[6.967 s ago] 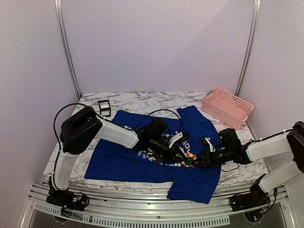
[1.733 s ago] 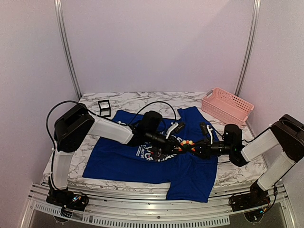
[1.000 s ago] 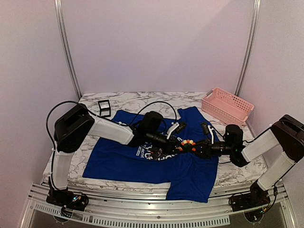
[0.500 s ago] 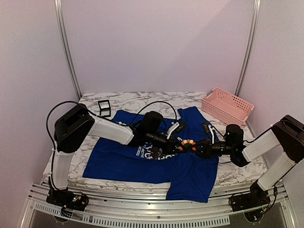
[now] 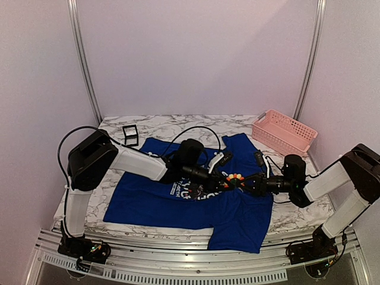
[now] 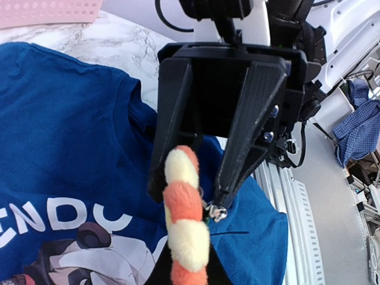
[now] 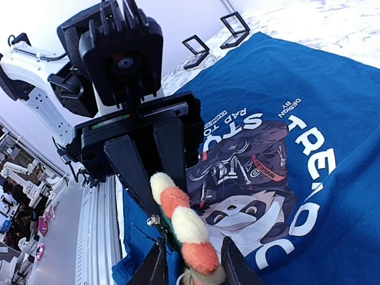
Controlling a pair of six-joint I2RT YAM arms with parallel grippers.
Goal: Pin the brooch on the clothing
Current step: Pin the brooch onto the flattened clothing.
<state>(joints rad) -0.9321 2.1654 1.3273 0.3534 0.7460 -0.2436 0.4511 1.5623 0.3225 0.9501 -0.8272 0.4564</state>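
The blue panda T-shirt, the clothing (image 5: 148,202) (image 6: 65,130) (image 7: 332,196), lies flat on the marble table. The fuzzy yellow-and-orange brooch (image 5: 234,178) (image 6: 184,225) (image 7: 190,231) hangs edge-on just above its chest print, where both grippers meet tip to tip. My right gripper (image 5: 246,183) (image 7: 195,267) is part open around the brooch, one finger on each side. The silver pin clasp (image 6: 217,211) sits at one fingertip. My left gripper (image 5: 221,179) (image 6: 199,261) is shut on the brooch. The pinch itself is mostly hidden.
A pink basket (image 5: 284,135) stands at the back right. A small black square box (image 5: 130,135) (image 7: 196,44) sits at the back left, beyond the shirt. The left arm's cable loops over the shirt's far edge. A metal rail (image 5: 178,267) runs along the near edge.
Since seven seconds ago both grippers rose with the brooch, still by the chest print. In the last second the right wrist eased slightly right; the brooch barely moved.
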